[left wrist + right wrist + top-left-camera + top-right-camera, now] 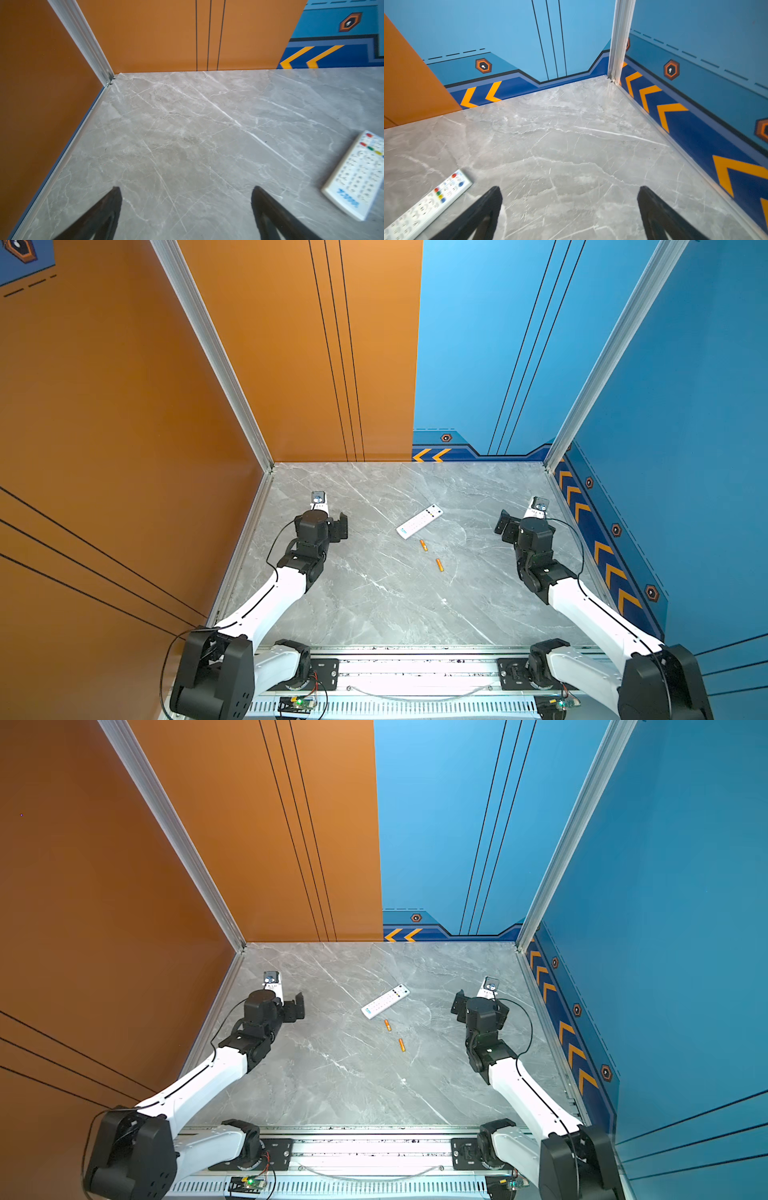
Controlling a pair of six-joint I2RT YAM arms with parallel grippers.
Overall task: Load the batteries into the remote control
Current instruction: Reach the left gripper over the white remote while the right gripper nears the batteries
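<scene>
Plainly, our left end effector [186, 212] stands with its jaws spread wide and nothing between them, only bare grey marble bench [187, 135] showing in the gap. Our right end effector [569, 212] is likewise spread wide and empty over the same veined surface. In both top views we see the left end effector [337, 526] hanging toward the left side of the bench and the right end effector [505, 526] toward the right side, each well apart from the task's things.

Moving outward, the remote control [419, 521] lies flat between them, buttons up, set diagonally near the middle of the bench; its coloured buttons sit at the far end and its blue logo at the near end. We catch it at the edge of the left wrist view [356, 176] and of the right wrist view [428, 204].

Just past the logo end lie the batteries, two orange cylinders on the bench: the first battery [423, 545] near the remote control without touching it, the second battery [439, 565] a little nearer to us. They are apart from each other.

Beyond stand the orange wall [124, 406] and the blue wall [685, 385].
</scene>
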